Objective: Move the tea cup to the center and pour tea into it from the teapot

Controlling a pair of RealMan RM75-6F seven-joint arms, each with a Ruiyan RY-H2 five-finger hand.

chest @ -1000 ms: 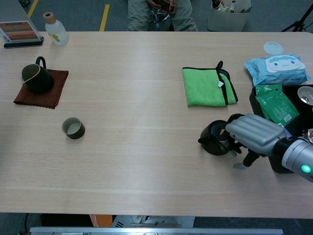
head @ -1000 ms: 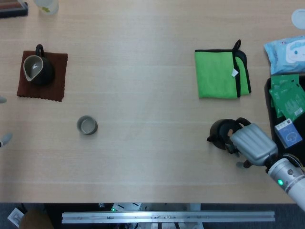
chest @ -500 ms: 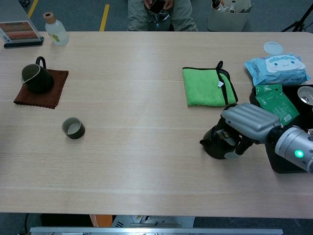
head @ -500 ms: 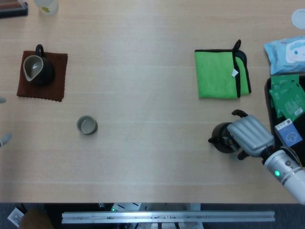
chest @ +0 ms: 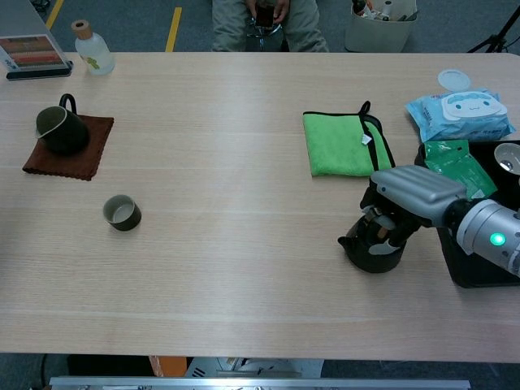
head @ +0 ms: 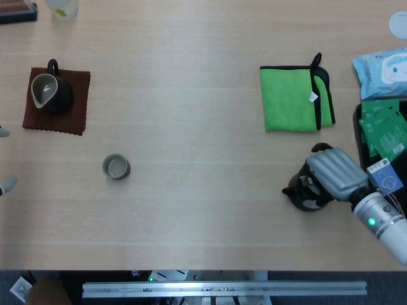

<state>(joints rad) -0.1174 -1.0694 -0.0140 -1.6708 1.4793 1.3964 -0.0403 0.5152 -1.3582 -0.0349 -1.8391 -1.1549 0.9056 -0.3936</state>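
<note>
The small dark tea cup [head: 116, 167] [chest: 122, 213] stands upright on the left part of the table, with nothing near it. The dark teapot [head: 300, 198] [chest: 370, 257] is at the right near side, spout pointing left. My right hand [head: 335, 174] [chest: 411, 195] lies over its top and handle side and grips it with curled fingers. I cannot tell whether the pot rests on the table. Of my left hand only two grey tips [head: 5, 185] show at the left edge of the head view.
A dark pitcher [head: 49, 91] sits on a brown mat [head: 77, 108] at far left. A folded green cloth [head: 294, 98] lies behind the teapot. A black tray [chest: 463, 272] with green packets, a wipes pack [chest: 459, 114] and a bottle [chest: 89, 47] line the edges.
My right hand has closed over the teapot from its right side. The teapot has shifted slightly right and toward the near edge. The tea cup has not moved.
</note>
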